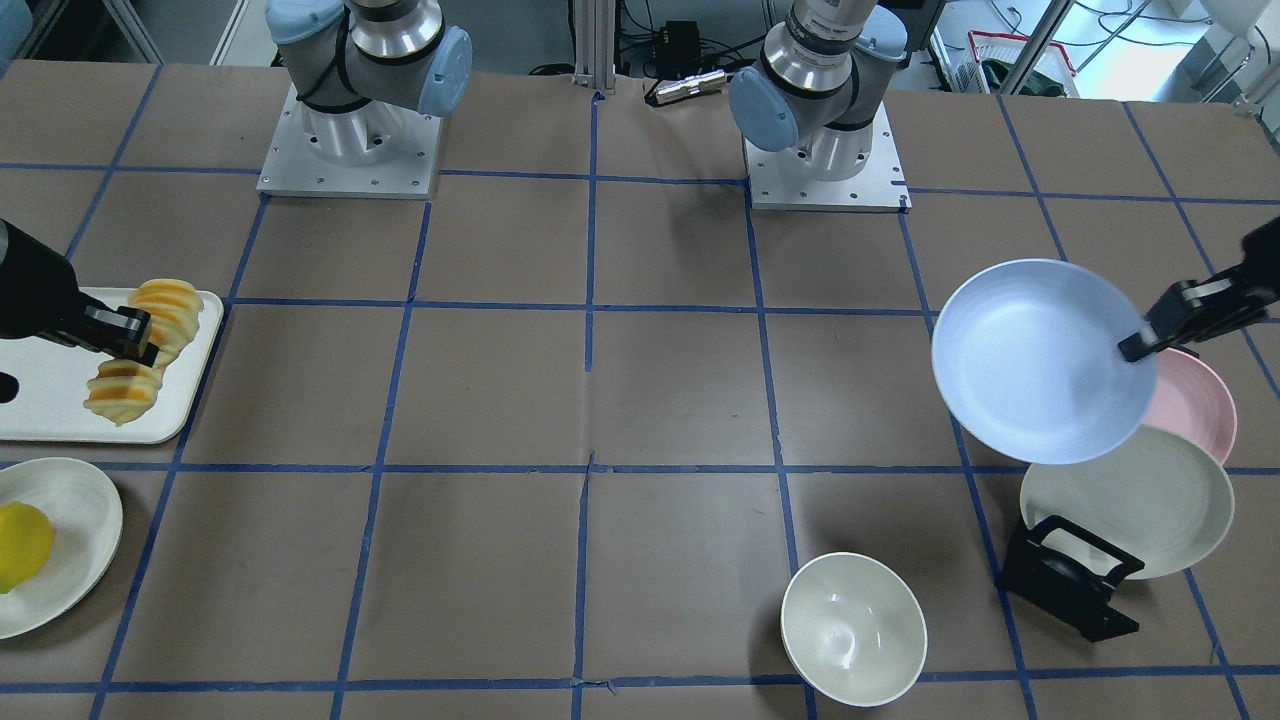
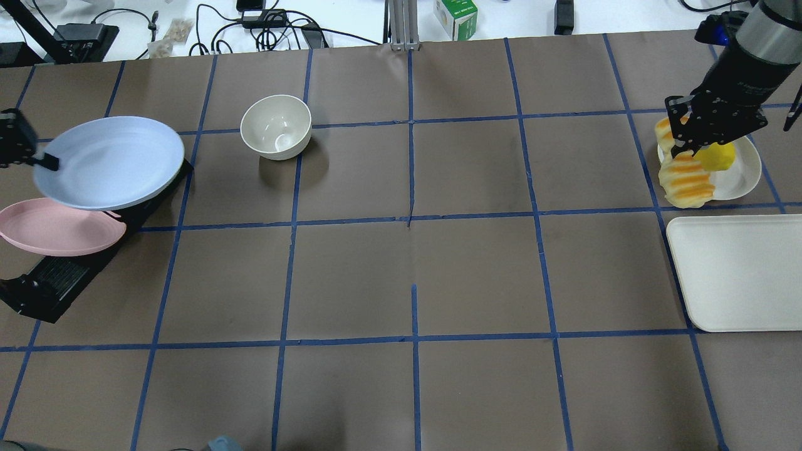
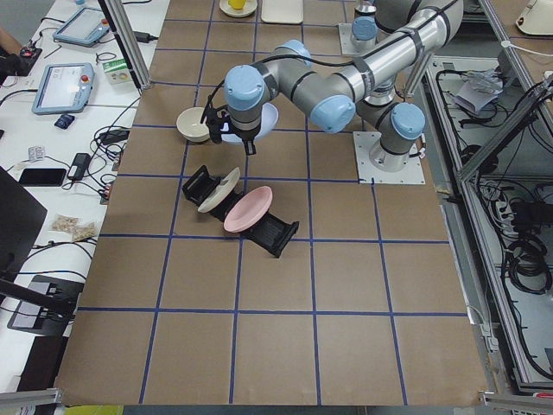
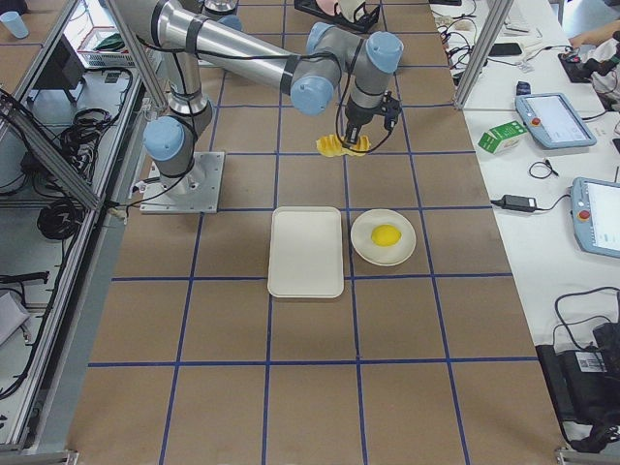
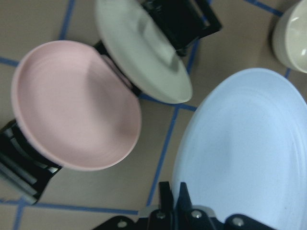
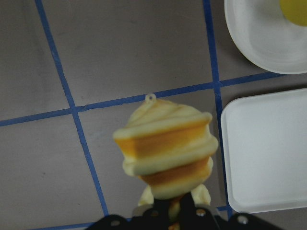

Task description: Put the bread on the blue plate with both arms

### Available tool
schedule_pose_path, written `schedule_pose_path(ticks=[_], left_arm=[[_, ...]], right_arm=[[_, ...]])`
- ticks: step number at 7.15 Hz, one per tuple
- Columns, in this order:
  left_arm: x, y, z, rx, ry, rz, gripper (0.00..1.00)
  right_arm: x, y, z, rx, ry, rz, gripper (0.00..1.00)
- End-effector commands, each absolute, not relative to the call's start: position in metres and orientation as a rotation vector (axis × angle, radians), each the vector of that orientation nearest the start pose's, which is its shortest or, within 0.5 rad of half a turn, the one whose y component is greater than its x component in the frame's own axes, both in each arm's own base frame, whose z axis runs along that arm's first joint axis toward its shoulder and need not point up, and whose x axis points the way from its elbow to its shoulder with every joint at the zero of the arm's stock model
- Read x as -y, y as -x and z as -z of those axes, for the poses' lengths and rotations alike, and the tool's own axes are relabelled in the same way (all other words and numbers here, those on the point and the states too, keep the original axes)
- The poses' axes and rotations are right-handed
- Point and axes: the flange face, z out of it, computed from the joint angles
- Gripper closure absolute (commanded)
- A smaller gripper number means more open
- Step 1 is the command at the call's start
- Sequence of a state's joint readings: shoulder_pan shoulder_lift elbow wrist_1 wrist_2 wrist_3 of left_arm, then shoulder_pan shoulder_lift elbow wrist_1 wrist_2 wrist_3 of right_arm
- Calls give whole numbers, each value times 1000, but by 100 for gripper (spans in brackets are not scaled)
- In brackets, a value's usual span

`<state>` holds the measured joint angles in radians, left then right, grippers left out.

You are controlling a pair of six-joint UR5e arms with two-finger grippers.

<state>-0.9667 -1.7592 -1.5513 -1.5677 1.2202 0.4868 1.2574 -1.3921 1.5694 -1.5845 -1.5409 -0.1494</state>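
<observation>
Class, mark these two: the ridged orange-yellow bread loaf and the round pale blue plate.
Ridged orange-yellow bread loaf [image 6: 165,158], right wrist-mounted view, on its middle orange band.
Round pale blue plate [image 1: 1040,360], exterior front-facing view, on its inner face.

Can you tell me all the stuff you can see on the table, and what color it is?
bread: 1, orange-yellow with cream grooves, held up in the air by the right pincer
blue plate: 1, pale blue, held in the air by its rim
pink plate: 1, pink, in the black rack
cream plate: 1, cream-white, in the black rack
black rack: 1, black, at the robot's left end of the table
bowl: 1, cream-white, standing alone
tray: 1, white, nothing on it
small white plate: 1, white, beside the tray
yellow fruit: 1, yellow, on the small white plate
left pincer: black, shut on the blue plate
right pincer: black, shut on the bread
</observation>
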Motion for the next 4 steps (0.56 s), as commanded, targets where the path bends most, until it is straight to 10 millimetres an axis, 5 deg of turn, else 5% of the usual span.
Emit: schedule_pose_path(ticks=[1,4], left_arm=[[592,-81,-320,-3642,17,340,100],[608,63,-285,-3668,143,220,100]], right_arm=[[554,-2,-405,-3077,-206,-222,100],[553,-33,-406,-3086,-249,-224,100]])
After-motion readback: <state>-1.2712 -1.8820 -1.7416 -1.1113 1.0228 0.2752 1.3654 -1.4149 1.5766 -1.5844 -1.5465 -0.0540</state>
